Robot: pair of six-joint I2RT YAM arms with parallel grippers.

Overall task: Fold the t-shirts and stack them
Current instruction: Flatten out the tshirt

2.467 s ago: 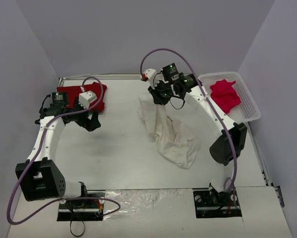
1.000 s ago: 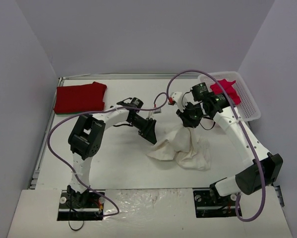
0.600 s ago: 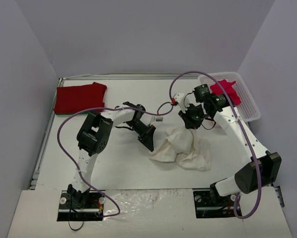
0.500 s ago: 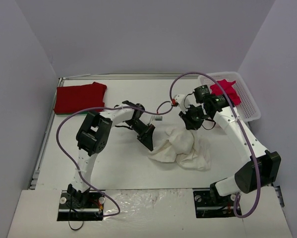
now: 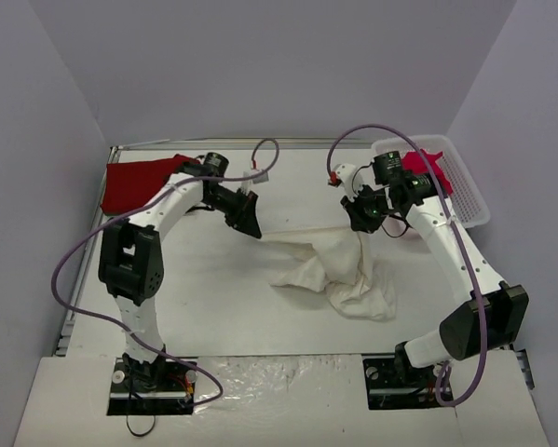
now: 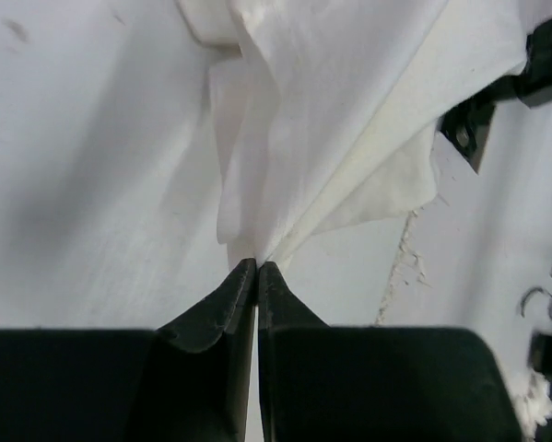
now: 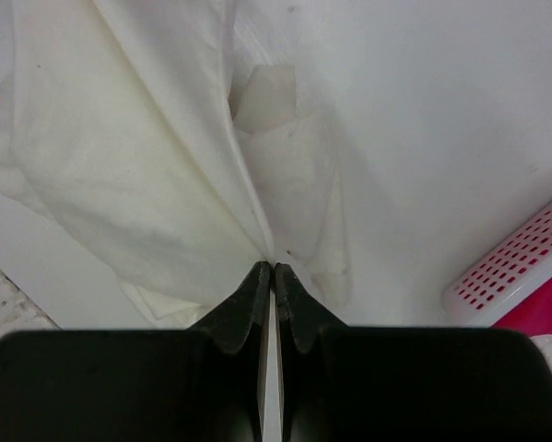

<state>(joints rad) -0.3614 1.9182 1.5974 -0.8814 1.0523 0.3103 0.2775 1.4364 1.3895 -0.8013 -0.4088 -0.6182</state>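
Cream-white cloth is stretching between the two arms: the cream-white t-shirt (image 5: 330, 270) is lying left of the basket (image 5: 467, 200) and nearer the arm bases than it, with one part lifted and the rest bunching on the table (image 5: 195, 298).

The left gripper (image 6: 257, 265) is pressing its jaws together on a thin gather of the shirt's edge, well to the left of the basket. The right gripper (image 7: 273, 267) is pinching another fold just beside the basket's left wall, jaws likewise shut on cloth. The pinkish-red t-shirt (image 5: 418, 169) is sitting inside the basket, and the red t-shirt (image 5: 134, 183) is lying folded far to the left of it, along the table's back edge.

Both grips are taking very little fabric, so I judge that pulling the arms further apart is risking a slip from one pincer. The crumpled lower part is dragging on the table and could be twisting the shirt instead of letting it spread flat. The right arm is working close to the basket and could nudge it or snag the lattice.

Open room is lying left of the basket, between it and the red shirt, and toward the arm bases. Beyond the basket's right side the wall is closing in.
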